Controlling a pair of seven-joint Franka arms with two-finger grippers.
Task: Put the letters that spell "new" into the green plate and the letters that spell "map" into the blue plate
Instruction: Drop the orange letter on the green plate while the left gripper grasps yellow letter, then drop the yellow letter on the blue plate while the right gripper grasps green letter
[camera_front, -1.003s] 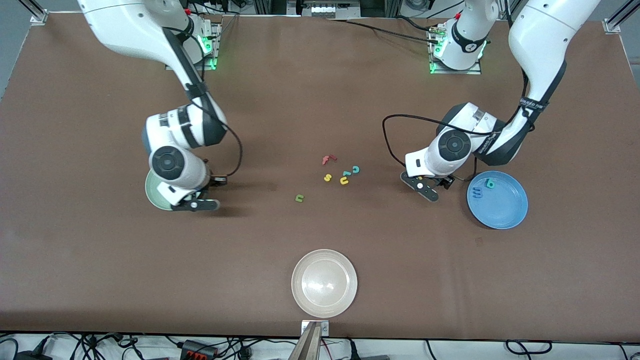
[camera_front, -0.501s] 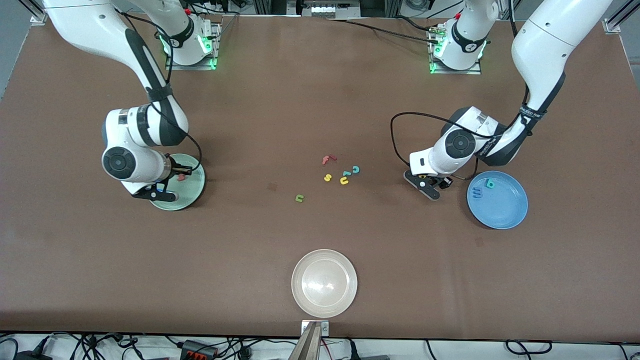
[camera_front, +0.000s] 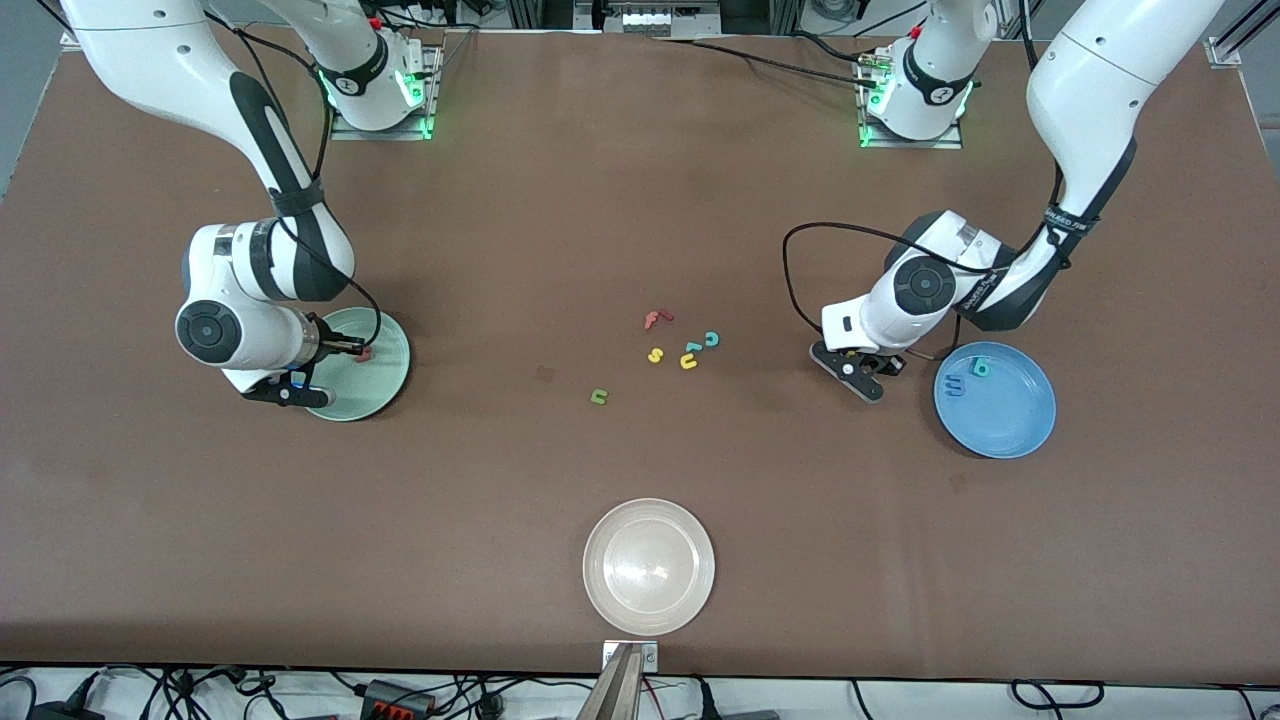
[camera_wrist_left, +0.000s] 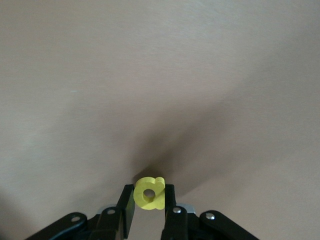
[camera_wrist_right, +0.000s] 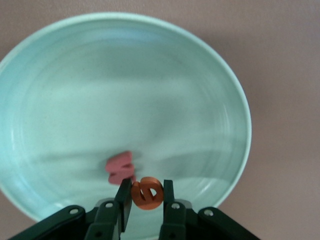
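Observation:
My right gripper (camera_wrist_right: 146, 194) is shut on the orange "e" (camera_wrist_right: 147, 193) and hangs over the pale green plate (camera_wrist_right: 200, 100). The red-pink "w" (camera_wrist_right: 120, 168) lies in that plate just beside the fingers. My left gripper (camera_wrist_left: 149, 195) is shut on the yellow "a" (camera_wrist_left: 149, 193), low over bare table next to the blue plate (camera_front: 1010, 425). In the blue plate lie the blue "m" (camera_front: 955, 384) and the teal "p" (camera_front: 980, 367). The green "n" (camera_front: 599, 397) lies alone mid-table.
A loose cluster sits mid-table: red "f" (camera_front: 657, 319), yellow "s" (camera_front: 655, 355), yellow "u" (camera_front: 688, 362), teal "c" (camera_front: 712, 339). A cream-white plate (camera_front: 649, 566) stands near the front edge. Black cables trail from both wrists.
The right arm swung toward its own end of the table, uncovering the green plate, with the "e" in its grip. The left gripper's fingers came together on the yellow "a"; that arm barely shifted.

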